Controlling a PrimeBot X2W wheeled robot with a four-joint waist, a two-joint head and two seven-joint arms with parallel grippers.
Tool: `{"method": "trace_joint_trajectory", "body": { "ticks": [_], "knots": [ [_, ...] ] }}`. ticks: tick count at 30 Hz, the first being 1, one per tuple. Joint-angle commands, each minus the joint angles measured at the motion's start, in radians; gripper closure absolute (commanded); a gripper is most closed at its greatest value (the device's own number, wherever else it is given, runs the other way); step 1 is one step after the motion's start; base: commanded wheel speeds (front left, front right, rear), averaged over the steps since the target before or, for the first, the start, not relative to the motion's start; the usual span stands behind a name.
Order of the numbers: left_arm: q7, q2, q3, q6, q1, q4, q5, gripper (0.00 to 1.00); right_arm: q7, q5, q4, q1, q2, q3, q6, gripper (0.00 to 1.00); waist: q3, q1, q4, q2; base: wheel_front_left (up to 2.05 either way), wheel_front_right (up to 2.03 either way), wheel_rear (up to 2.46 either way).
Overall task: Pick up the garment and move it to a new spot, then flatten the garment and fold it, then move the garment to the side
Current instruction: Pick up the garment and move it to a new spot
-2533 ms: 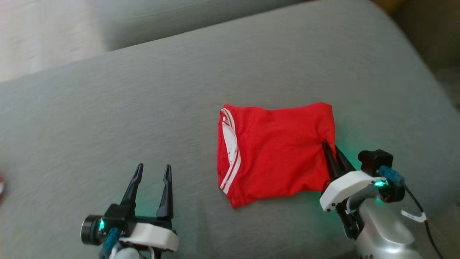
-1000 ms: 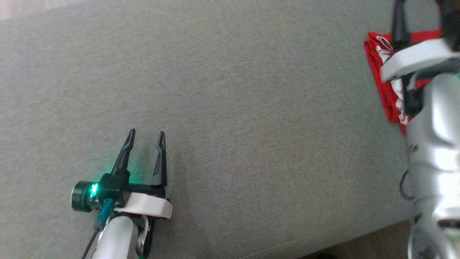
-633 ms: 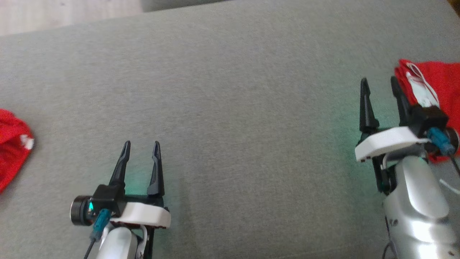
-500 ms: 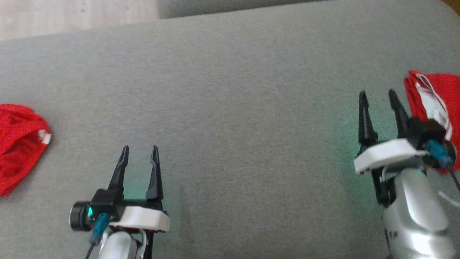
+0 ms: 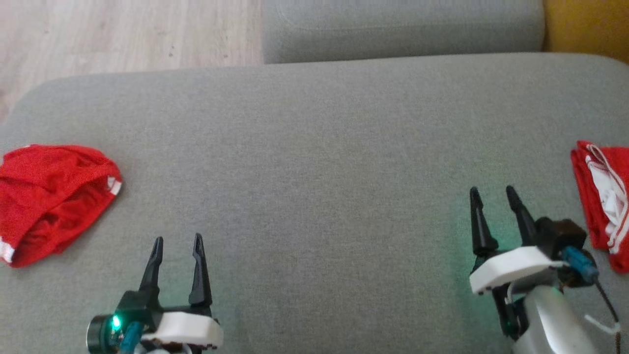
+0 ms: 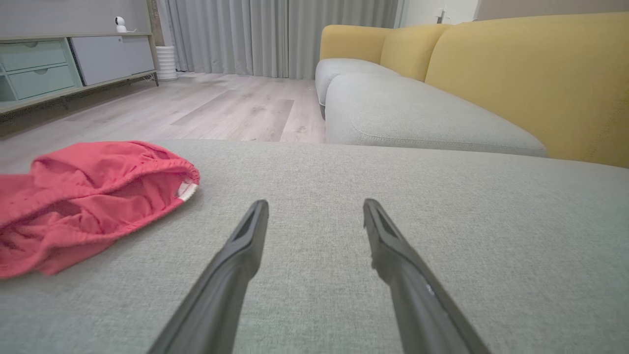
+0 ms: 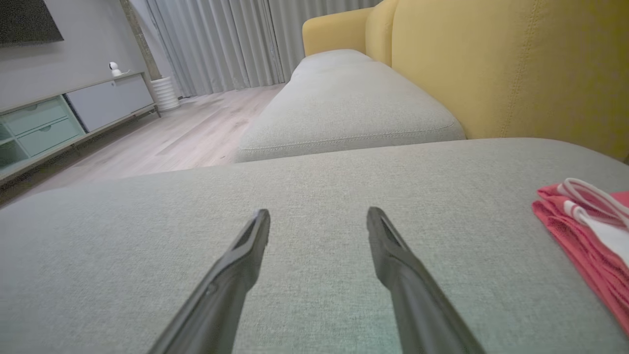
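Found L gripper (image 5: 177,239) low at left in head view, over grey cushion (image 5: 319,162). In L wrist view, saw its fingers (image 6: 238,265) spread wide, w/ nothing btwn them but bare fabric. Held nothing, touched no cloth. Couldn't tell whether tips rested on cushion or hung just above it.

Found R gripper (image 5: 491,190) low at right, likewise over cushion. In R wrist view, saw its fingers (image 7: 393,265) spread abt as wide as L pair, gap empty, nothing pinched. Again couldn't tell contact w/ cushion.

Spotted folded garment (image 5: 602,206), red w/ white stripes, lying flat at far right end of cushion, partly cut off by frame edge. Lay just beside R gripper, to its right, clear of fingers. In R wrist view, saw folded garment (image 7: 589,255) off to right of fingers, apart from them.

Spotted crumpled garment (image 5: 49,191), also red w/ bit of white trim, heaped at far left end of cushion. Lay near L gripper, up and to its left, apart from fingers. In L wrist view, saw crumpled garment (image 6: 83,196) left of fingers, not touching.

Noted wide stretch of bare cushion btwn grippers. Noted wood floor (image 5: 123,34) and 2nd cushion (image 5: 403,24) beyond far edge, yellow backrest (image 6: 530,73) behind.
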Motion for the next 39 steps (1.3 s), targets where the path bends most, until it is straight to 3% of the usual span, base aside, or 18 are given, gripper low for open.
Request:
{"method": "trace_joint_trajectory", "body": {
  "ticks": [1, 13, 17, 32, 39],
  "knots": [
    [-0.005, 0.007, 0.035, 0.005, -0.014, -0.026, -0.007, 0.0, -0.006, 0.009, -0.031, -0.004, 0.002, 0.027, -0.001, 0.0, -0.016, 0.0002, 0.01, 0.0, 0.0, 0.0, 0.0],
    [-0.005, 0.007, 0.048, 0.004, 0.007, -0.033, -0.006, 0.0, -0.006, 0.01, -0.016, 0.004, 0.002, 0.052, -0.001, 0.0, -0.026, 0.0002, 0.012, 0.0, 0.0, 0.0, 0.0],
    [-0.005, 0.007, 0.05, 0.01, 0.005, -0.035, -0.017, 0.0, -0.006, 0.004, -0.012, 0.005, 0.002, 0.067, -0.001, 0.0, -0.018, 0.0002, 0.041, 0.0, 0.0, 0.0, 0.0],
    [-0.005, 0.007, 0.122, 0.011, 0.058, -0.017, -0.017, 0.0, -0.006, 0.036, -0.013, 0.027, 0.002, 0.175, -0.001, 0.0, -0.017, 0.0002, 0.418, 0.0, 0.0, 0.0, 0.0],
    [-0.005, 0.007, 0.187, 0.013, 0.092, -0.014, -0.044, 0.0, -0.006, 0.05, -0.009, 0.017, 0.002, 0.229, -0.001, 0.0, -0.006, 0.0002, 0.47, 0.0, 0.0, 0.0, 0.0]
  ]
}}
